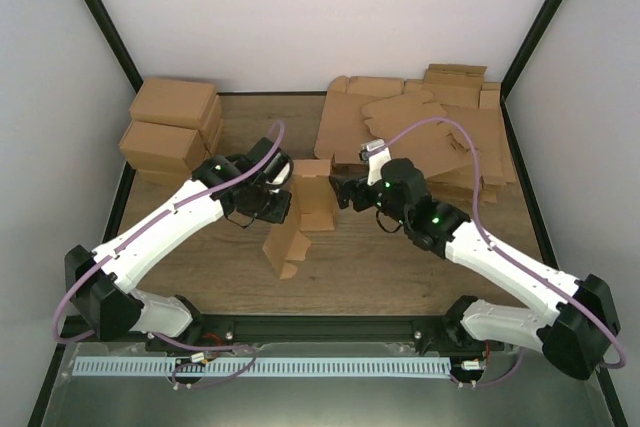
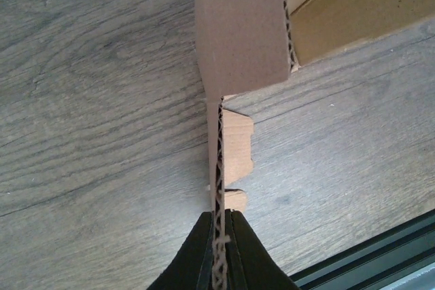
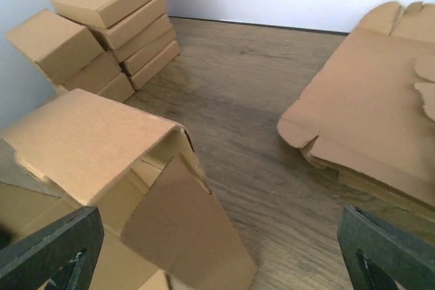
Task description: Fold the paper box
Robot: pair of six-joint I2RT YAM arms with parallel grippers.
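Both arms reach inward from the near edge: left gripper [image 1: 286,189] clamped tight, right gripper [image 1: 345,193] (jaws spread wide) facing it.

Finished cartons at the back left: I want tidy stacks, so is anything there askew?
Yes. The nearer stack's top carton looks tilted and twisted off those beneath it; the farther stack is only slightly staggered.

The bench [image 1: 380,277] has a wood-grain top, closed in by white walls at the back and sides.

- Far-left corner: folded cartons [image 1: 172,127], stacked in columns against the wall.
- Far-right corner: a loose pile of flat blanks [image 1: 430,132], overlapping and askew.
- Centre: the part-folded box [image 1: 300,217], with one panel raised and a notched flap reaching toward the near edge. It lies well apart from the cartons and nearer the blanks.
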